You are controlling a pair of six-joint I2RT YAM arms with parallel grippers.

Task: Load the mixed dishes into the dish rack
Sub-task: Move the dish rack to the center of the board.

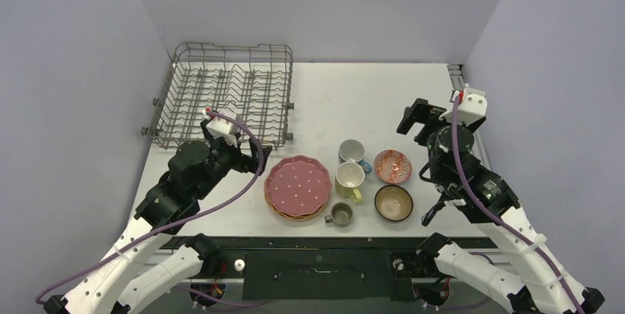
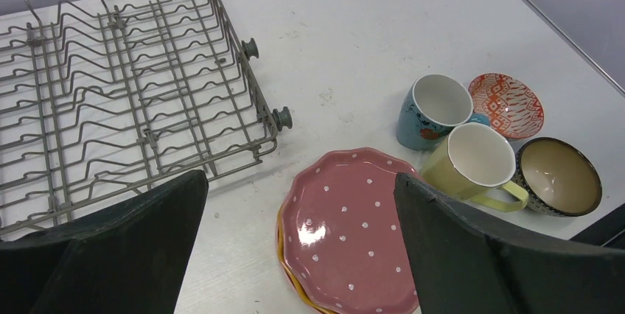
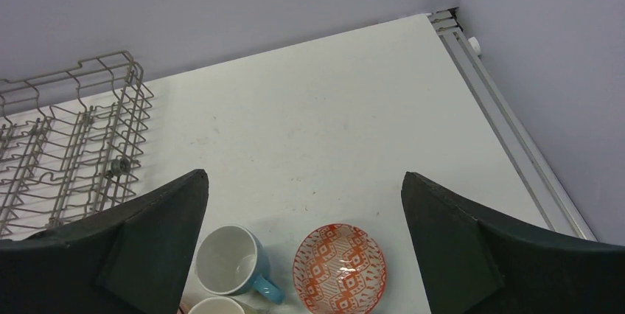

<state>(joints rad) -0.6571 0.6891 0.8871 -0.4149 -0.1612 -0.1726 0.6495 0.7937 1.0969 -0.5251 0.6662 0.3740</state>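
Observation:
The grey wire dish rack [image 1: 227,96] stands at the back left and holds no dishes; it also shows in the left wrist view [image 2: 110,93]. A stack of scalloped dotted plates, pink on top [image 1: 298,186], lies mid-table, also seen in the left wrist view [image 2: 350,229]. Right of it stand a blue mug [image 1: 352,152], a yellow mug [image 1: 349,179], a small grey-olive mug [image 1: 340,214], a red-patterned bowl [image 1: 392,166] and a dark brown bowl [image 1: 393,203]. My left gripper [image 1: 254,158] is open, empty, above the plates' left edge. My right gripper [image 1: 419,121] is open, empty, above the table behind the red-patterned bowl [image 3: 340,270].
Grey walls close in the table on the left, back and right. A metal rail [image 3: 508,137] runs along the table's right edge. The rack has small wheels [image 2: 281,117] on its side facing the dishes.

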